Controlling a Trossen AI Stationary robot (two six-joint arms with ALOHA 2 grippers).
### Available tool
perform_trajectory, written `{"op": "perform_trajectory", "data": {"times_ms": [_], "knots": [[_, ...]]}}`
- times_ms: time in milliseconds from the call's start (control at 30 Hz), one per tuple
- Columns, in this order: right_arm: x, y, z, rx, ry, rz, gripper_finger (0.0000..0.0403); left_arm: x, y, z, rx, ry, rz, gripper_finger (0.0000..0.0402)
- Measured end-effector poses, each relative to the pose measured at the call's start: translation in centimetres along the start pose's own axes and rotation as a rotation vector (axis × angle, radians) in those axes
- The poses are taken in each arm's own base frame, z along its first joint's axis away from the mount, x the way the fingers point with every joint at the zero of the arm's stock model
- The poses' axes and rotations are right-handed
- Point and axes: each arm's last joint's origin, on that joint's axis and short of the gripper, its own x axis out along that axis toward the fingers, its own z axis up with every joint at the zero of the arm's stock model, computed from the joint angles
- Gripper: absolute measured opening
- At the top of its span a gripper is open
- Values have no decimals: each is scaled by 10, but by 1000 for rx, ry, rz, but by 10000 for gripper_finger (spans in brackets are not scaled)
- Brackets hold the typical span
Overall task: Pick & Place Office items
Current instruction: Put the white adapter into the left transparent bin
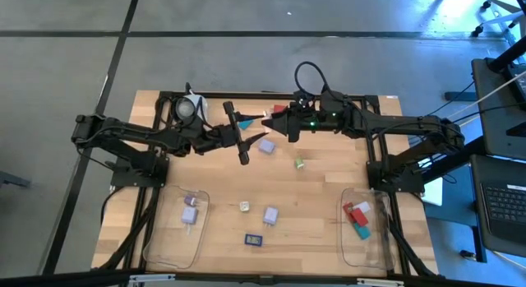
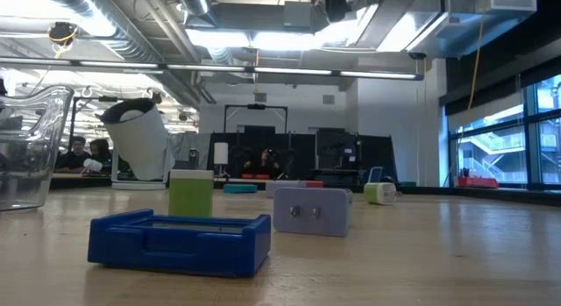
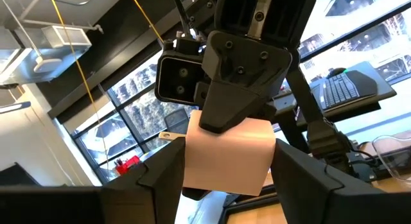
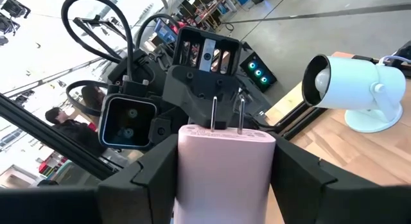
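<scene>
**Two grippers met over one pink block**

We saw the left gripper [image 1: 246, 141] and the right gripper [image 1: 278, 122] face each other above the table [image 1: 320, 184], beside the white round object [image 1: 188, 108]. The pink block [image 3: 226, 155] sat between the left gripper's fingers [image 3: 168, 179], which were closed on its sides, and the right gripper's tip pressed on it too. The right gripper's fingers stood half open. A lavender piece [image 1: 266, 145] lay just beside them.
</scene>
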Motion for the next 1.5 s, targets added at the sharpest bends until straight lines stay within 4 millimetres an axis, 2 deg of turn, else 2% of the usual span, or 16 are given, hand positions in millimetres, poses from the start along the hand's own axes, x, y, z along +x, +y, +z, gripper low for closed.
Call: {"op": "perform_trajectory", "data": {"times_ms": [200,600,733,933,1133,1300,1500], "knots": [[0,0,0,2,-2,3,212,0,0,1,-4,-8,5,199],[-1,-9,8,40,0,-15,321,0,0,1,-37,-3,22,196],[-11,-14,15,52,81,28,338,-2,-2,3,-40,35,78,198],[-35,-12,23,36,136,-6,336,-5,-8,3,-64,101,138,200],[-58,-18,18,-41,172,-234,331,-10,-27,-3,-283,207,51,200],[-70,-33,6,-45,231,-514,331,-18,-43,-14,-570,366,5,199],[-79,-46,-5,-74,307,-748,331,-29,-46,-22,-843,529,-25,200]]}}
